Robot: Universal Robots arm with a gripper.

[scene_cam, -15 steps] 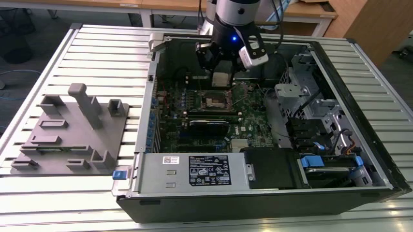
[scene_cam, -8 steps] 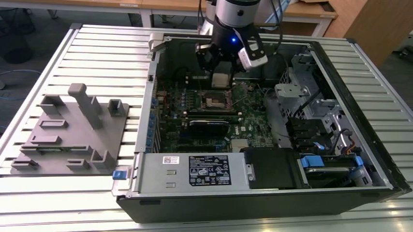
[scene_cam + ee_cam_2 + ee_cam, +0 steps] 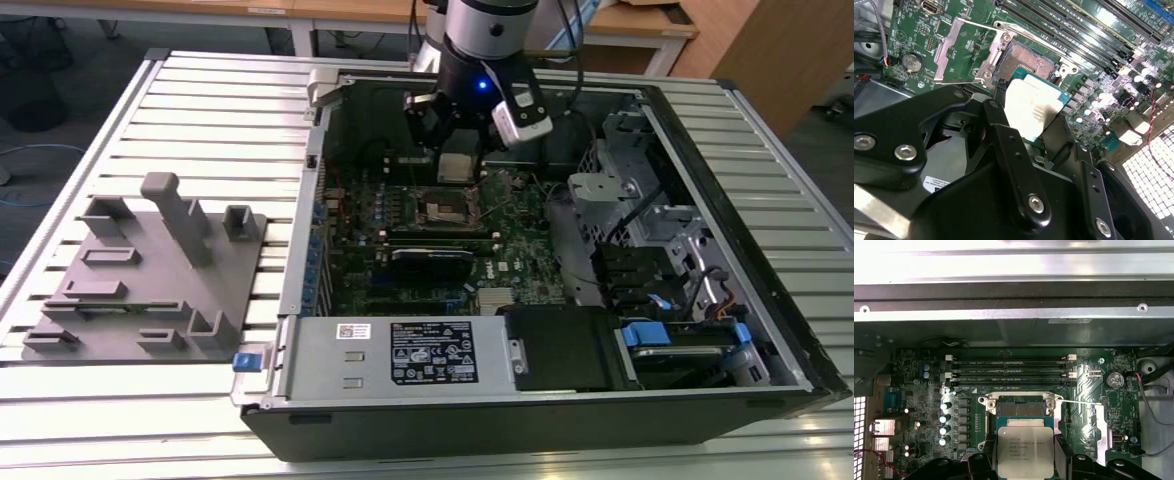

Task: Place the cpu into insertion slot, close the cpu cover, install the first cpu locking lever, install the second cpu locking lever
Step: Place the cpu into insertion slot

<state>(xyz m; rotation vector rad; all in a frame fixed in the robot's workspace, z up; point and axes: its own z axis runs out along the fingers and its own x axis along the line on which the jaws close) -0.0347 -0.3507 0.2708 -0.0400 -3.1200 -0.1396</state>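
Note:
My gripper (image 3: 457, 166) hangs inside the open computer case, shut on the cpu (image 3: 1024, 450), a flat square chip with a silver top, held by two opposite edges between the black fingers (image 3: 1064, 455). In both wrist views the cpu (image 3: 1034, 106) hovers just above and slightly off the insertion slot (image 3: 1021, 408), which is open with its gold-brown contact field (image 3: 1026, 60) bare. The cpu cover (image 3: 961, 50), a silver frame plate, is swung open and stands up at a slant beside the slot. In the exterior view the slot (image 3: 447, 208) lies just in front of the gripper.
Long black memory slots (image 3: 1011, 367) run past the socket on the green motherboard. A coin battery (image 3: 1114, 379) and cables sit near the cover. The case's power supply (image 3: 414, 350) and drive cage (image 3: 667, 270) border the board. A grey fixture (image 3: 147, 270) stands on the slatted table at the exterior view's left.

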